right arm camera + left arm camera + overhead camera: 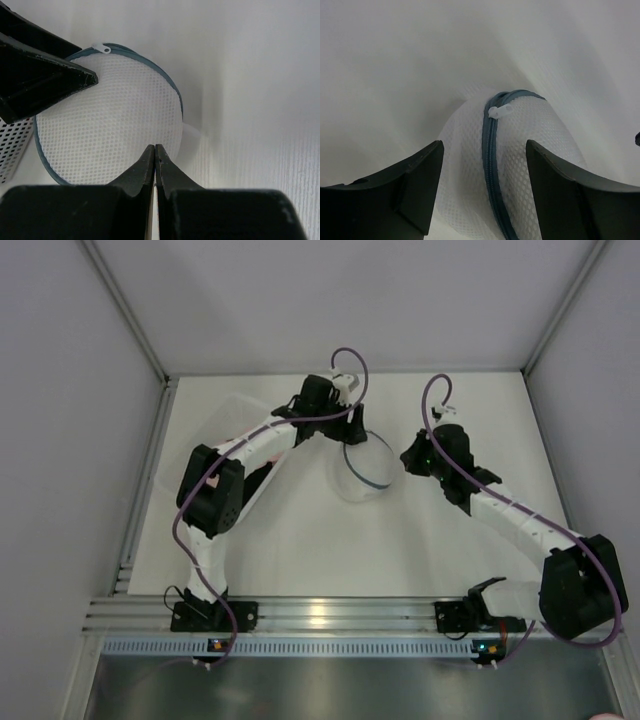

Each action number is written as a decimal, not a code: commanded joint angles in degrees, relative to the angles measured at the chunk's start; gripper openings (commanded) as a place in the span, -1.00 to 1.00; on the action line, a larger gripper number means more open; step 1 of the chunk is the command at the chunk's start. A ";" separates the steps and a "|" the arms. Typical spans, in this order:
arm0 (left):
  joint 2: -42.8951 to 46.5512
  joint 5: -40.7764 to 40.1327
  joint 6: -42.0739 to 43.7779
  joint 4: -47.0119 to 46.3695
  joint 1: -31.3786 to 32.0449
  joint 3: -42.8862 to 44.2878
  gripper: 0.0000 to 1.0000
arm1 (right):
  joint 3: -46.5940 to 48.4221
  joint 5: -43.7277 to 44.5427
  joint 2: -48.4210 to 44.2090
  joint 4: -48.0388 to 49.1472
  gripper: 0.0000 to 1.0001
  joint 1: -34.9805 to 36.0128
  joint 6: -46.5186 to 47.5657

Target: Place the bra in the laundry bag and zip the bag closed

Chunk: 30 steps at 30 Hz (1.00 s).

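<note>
Bag (540, 145) soft, light mesh, looked apt to slide; best hold: white zip pull (500, 111). Left gripper (484, 160) stood spread astride bag; right gripper (154, 152) pressed together.

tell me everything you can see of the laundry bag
The laundry bag is a round, bulging white mesh pouch rimmed by a blue-grey zipper, shut along the stretch that shows, with a small white pull. It sits on the white table. The open left claw straddles its seam; the shut right claw points at its edge.
</note>
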State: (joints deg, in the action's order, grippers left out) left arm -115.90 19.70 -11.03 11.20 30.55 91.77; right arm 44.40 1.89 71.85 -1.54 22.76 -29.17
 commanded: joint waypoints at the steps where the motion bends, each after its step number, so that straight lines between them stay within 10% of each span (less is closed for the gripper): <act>1: -0.12 4.46 1.18 -0.39 0.04 3.15 0.41 | 2.36 1.27 -1.46 -0.39 -1.00 -0.70 -0.19; 7: 1.02 7.28 2.41 -0.22 0.04 2.55 -0.97 | 2.88 1.80 -1.19 -0.31 -1.00 -0.88 -1.06; 30: 31.61 -11.88 6.28 -30.54 11.11 -32.53 -1.00 | -4.32 -23.07 -5.93 19.56 -0.22 -0.79 -19.87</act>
State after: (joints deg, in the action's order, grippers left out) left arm -87.31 10.52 -4.80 -11.38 41.65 59.92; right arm 41.19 -18.04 68.71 11.99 22.06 -45.63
